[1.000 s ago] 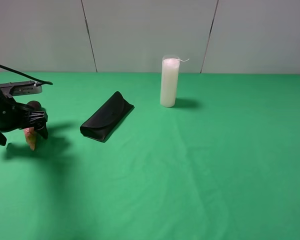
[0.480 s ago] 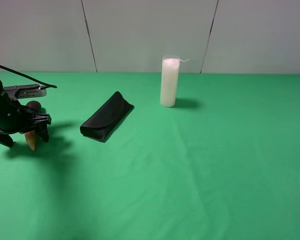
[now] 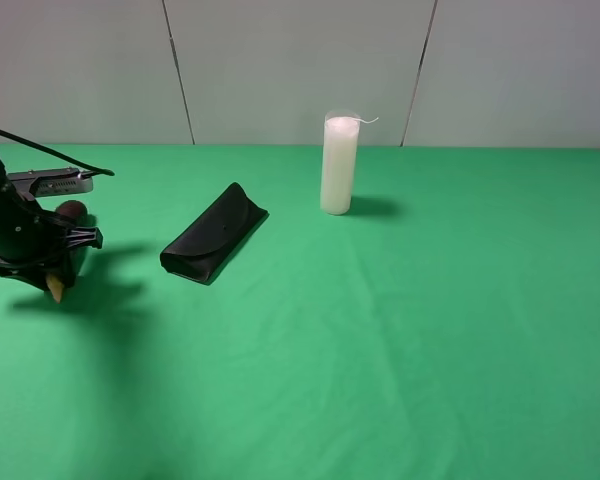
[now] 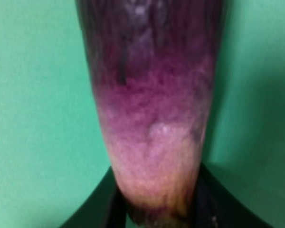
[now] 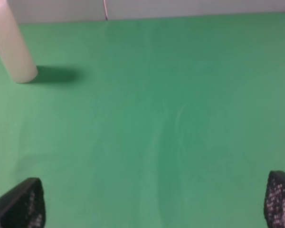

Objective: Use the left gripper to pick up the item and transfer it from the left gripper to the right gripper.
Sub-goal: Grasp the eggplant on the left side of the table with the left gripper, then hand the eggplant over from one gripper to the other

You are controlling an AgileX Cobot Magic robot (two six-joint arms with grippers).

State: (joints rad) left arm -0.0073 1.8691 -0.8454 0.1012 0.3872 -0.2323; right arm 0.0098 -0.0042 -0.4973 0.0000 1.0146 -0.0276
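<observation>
The left gripper now sits lower over the item than it did a second ago. Then, a good length of the pink tip stuck out below the black fingers; now only a small yellowish point shows. That suggests the grasp has just been made, so the pick-up step looks nearly done and the lift toward the handover comes next.

In the left wrist view the fingers press against both sides of the eggplant's pale narrow end, with no green surface showing between finger and skin. The gripper appears to be pinching it near the tip, with the dark purple body stretching away from the camera. Whether the eggplant has left the surface yet I cannot tell.

The eggplant is to the left of the black glasses case, apart from it. The white candle stands behind and to the right of the case.

The right gripper is spread wide with nothing between its fingertips, over bare green surface well to the right of the case.
</observation>
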